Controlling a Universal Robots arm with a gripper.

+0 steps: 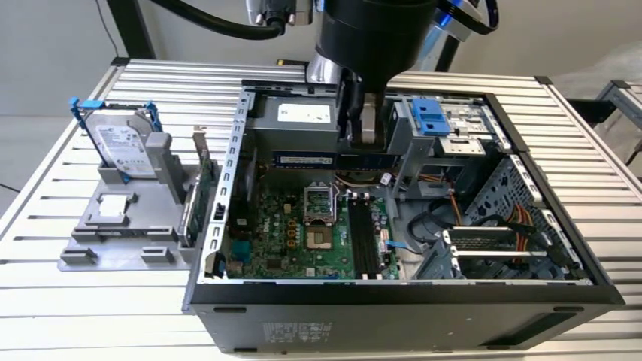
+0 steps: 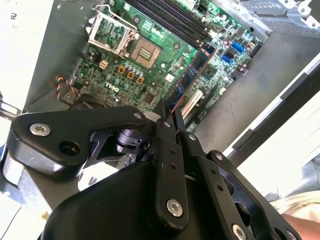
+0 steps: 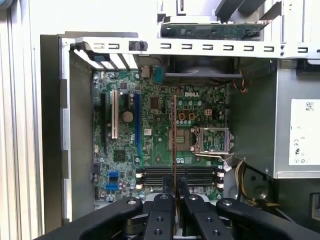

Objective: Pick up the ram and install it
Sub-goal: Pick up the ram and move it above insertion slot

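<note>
The ram (image 1: 311,159) is a thin blue stick with a pale sticker. It hangs level above the motherboard (image 1: 291,233), inside the open computer case (image 1: 401,297). My gripper (image 1: 359,147) is shut on its right part in the exterior view. In the first wrist view the ram shows edge-on as a thin line (image 3: 174,140) (image 2: 192,75) running out from between the black fingers (image 3: 162,210) (image 2: 167,127). The dark memory slots (image 1: 363,237) (image 3: 175,176) lie on the board below and nearer the case's front than the ram.
The CPU socket (image 1: 319,207) sits beside the slots. A grey power supply (image 1: 301,116) stands behind the ram. On the exterior view's left, a grey stand (image 1: 120,226) carries a silver hard drive (image 1: 125,147) in a blue frame and a green card (image 1: 201,192). Cables (image 1: 501,222) fill the case's right.
</note>
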